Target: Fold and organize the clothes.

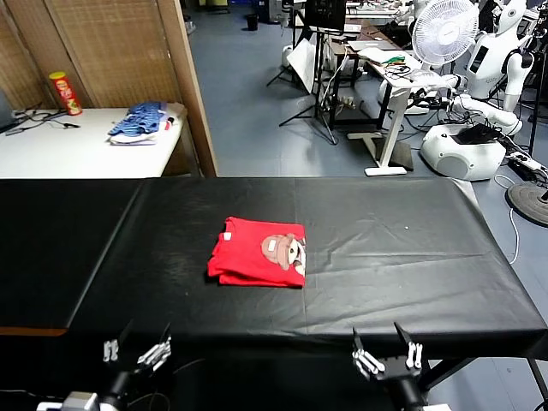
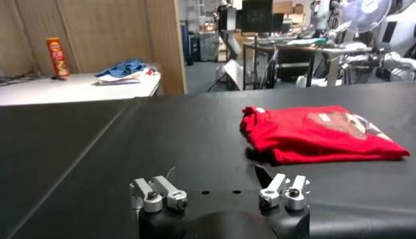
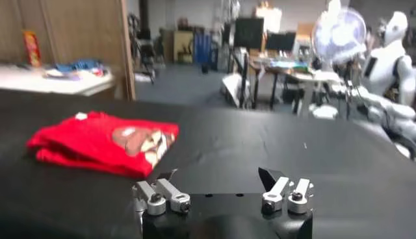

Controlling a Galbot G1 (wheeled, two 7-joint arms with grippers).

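On the black table (image 1: 411, 248), your folded red T-shirt (image 1: 258, 253), white neck label (image 1: 226, 235) unreadable, is lying beyond both wide-open, empty grippers: left gripper (image 1: 137, 351), right gripper (image 1: 387, 353).

This looks like a robot lab. White robots (image 1: 501, 51) stand at the back by a big fan (image 1: 443, 30). There are desks (image 1: 390, 64) with wires, a dark screen (image 1: 325, 13), camera stands (image 1: 317, 94) and a bare grey floor (image 1: 257, 94).

Even indoor light, soft glare on the black table (image 1: 385, 257); right wrist view slightly blurred throughout.
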